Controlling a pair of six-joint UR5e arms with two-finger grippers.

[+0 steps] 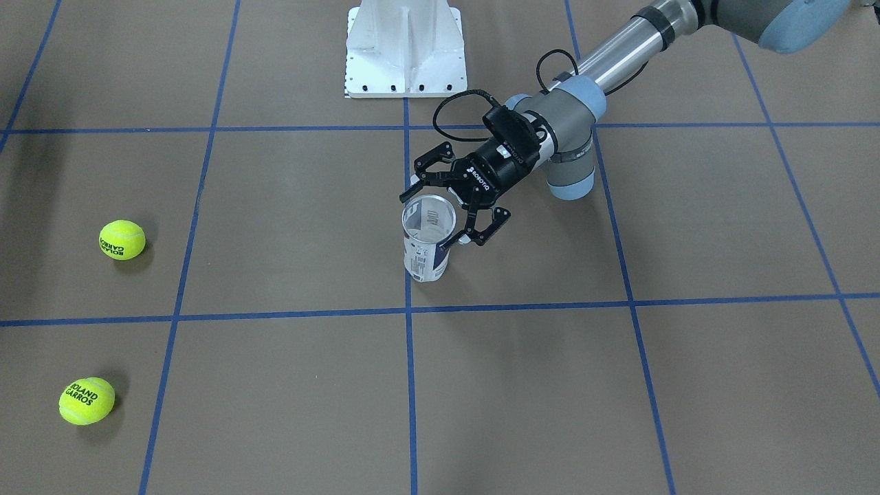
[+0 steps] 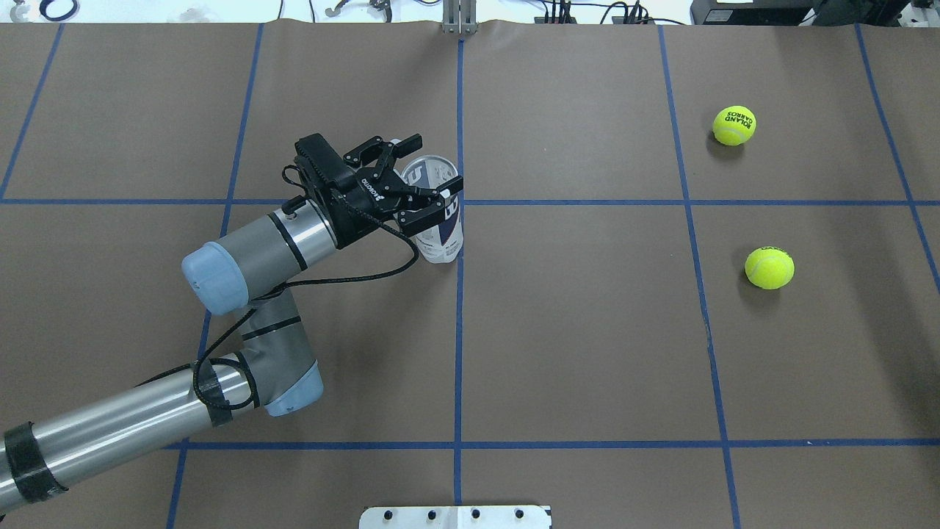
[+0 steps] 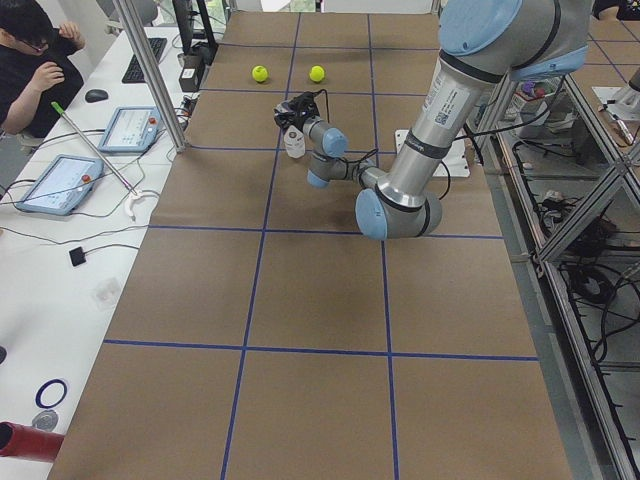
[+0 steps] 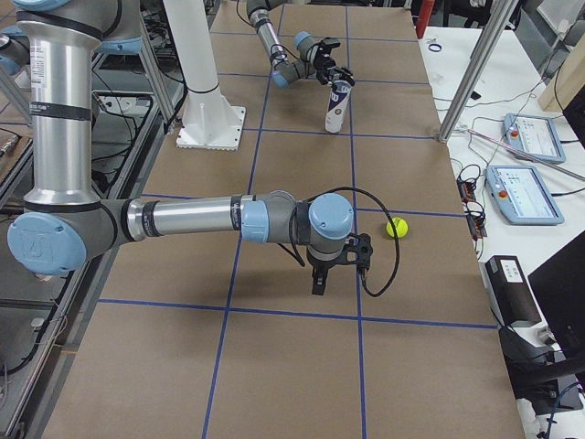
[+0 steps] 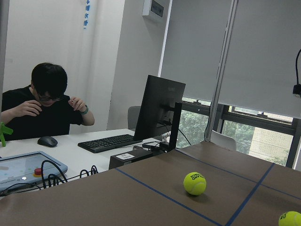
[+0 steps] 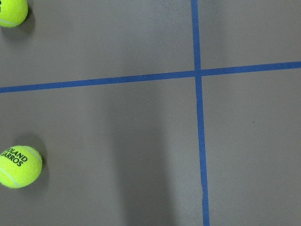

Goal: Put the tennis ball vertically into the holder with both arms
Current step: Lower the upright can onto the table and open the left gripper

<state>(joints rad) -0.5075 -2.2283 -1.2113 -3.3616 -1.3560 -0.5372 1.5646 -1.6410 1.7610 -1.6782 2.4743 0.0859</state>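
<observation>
The holder [image 1: 427,249] is a clear can with a white and navy label, standing upright near the table's middle, open mouth up. My left gripper [image 1: 436,216] reaches in sideways with its jaws spread on either side of the holder's top [image 2: 439,239], open. Two yellow-green tennis balls [image 2: 734,125] [image 2: 769,267] lie apart on the robot's right side; the right wrist view looks down on both tennis balls [image 6: 19,166] [image 6: 9,9]. My right gripper [image 4: 335,272] hangs pointing down above the table near one tennis ball [image 4: 396,228]; it is open.
A white metal base bracket [image 1: 404,48] is bolted at the robot's side of the table. Blue tape lines grid the brown surface. A person [image 3: 30,60] sits at a desk with tablets and a keyboard beyond the table's far edge.
</observation>
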